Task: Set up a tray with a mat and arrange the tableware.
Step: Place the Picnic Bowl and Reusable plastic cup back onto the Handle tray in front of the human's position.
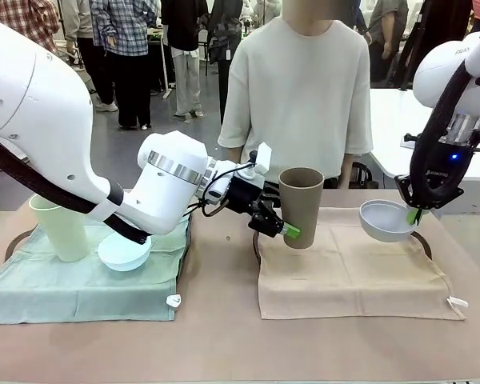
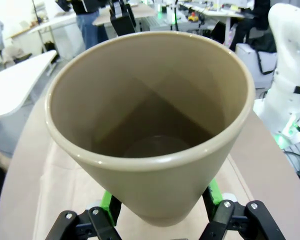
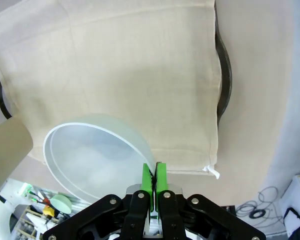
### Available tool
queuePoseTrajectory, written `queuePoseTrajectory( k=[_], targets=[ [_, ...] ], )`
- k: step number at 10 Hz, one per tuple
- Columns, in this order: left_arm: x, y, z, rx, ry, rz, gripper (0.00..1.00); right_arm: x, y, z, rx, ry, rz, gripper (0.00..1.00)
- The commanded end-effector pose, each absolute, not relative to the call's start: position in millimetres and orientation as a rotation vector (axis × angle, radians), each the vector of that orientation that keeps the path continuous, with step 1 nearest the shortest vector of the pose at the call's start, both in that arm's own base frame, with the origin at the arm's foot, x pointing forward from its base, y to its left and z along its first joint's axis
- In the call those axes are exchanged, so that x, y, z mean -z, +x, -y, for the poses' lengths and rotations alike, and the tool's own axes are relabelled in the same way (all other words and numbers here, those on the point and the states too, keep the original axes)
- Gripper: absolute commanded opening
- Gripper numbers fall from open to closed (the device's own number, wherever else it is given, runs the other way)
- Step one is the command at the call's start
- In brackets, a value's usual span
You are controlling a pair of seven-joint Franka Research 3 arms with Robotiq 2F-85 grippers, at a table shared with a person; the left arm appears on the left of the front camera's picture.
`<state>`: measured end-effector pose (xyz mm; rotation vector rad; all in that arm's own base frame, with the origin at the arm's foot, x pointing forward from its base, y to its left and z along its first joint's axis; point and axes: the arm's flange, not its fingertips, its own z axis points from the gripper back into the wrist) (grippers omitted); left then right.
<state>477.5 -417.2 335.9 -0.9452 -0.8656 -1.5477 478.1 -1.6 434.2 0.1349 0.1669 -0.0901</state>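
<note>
Apparently readying the beige mat (image 1: 352, 276), the left gripper (image 1: 284, 230) clasped the brown tumbler (image 1: 301, 205) while the right gripper (image 1: 414, 214) pinched the white bowl (image 1: 386, 221) by its rim.

Between the left hand (image 1: 292, 232) and the right hand (image 1: 414, 214) the beige mat (image 1: 352, 276) lies bare, open for passage. The brown tumbler (image 1: 301, 206) in the left hand's grip blocks its own far side; the white bowl (image 1: 386, 221) pinched by the right hand fills the room beside it. To the left of the left hand, the pale green tumbler (image 1: 58, 228) and light blue bowl (image 1: 125, 251) crowd the green mat (image 1: 80, 284). The tabletop (image 1: 224, 336) nearest the robot is free.
</note>
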Motion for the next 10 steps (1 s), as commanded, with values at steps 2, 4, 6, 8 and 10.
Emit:
queuePoseTrajectory(
  k=[2, 4, 6, 8, 10],
  targets=[
    [-327, 487, 432, 1.593, -0.933, 0.918, 0.81, -413, 495, 2, 0.079, 0.156, -0.134, 0.04],
    [-320, 494, 442, 1.633, -0.908, 0.947, 0.81, -404, 503, 1, 0.069, 0.160, -0.120, 0.04],
    [-308, 502, 448, 1.643, -0.886, 0.942, 0.81, -391, 511, -2, 0.064, 0.131, -0.115, 0.04],
    [-295, 511, 451, 1.629, -0.877, 0.913, 0.81, -377, 520, -4, 0.064, 0.113, -0.131, 0.04],
    [-289, 514, 453, 1.653, -0.854, 0.909, 0.81, -366, 525, -5, 0.065, 0.096, -0.148, 0.04]
  ],
)
